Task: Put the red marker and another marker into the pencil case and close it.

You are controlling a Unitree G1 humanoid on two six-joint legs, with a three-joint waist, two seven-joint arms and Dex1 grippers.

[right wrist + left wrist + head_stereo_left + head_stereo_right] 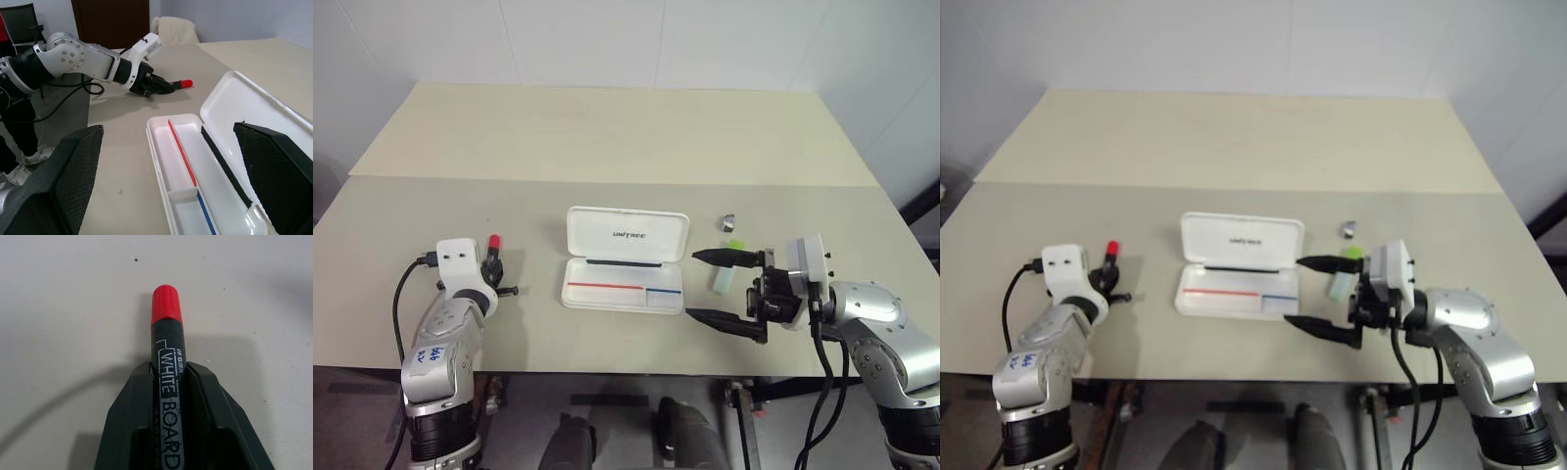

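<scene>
Pinching the red marker between its two black fingers, the left gripper is seen low over the table at about nine o'clock from the pencil case. In the left wrist view the marker's dark barrel is sandwiched between the pads, and its red cap juts out past the fingertips, so the long axis is aligned with the gripper's own reach. From the head views that axis runs roughly toward twelve o'clock, away from the robot, while the case's long side runs from nine to three. A turn of the marker is therefore judged necessary before it can be laid along the tray.

The case is found open at the table's centre, lid folded back toward twelve o'clock, the tray with its red-and-blue stripe nearest the robot. It is well apart from the left gripper, with bare table between them, so the coming move is judged to be a lift and a carry toward three o'clock.

The right gripper is held spread wide, empty, just beside the case's three o'clock end. The green highlighter is lying beyond it on the table, with a small grey object further toward twelve o'clock. The right arm is plainly the nearer one for that second marker.
</scene>
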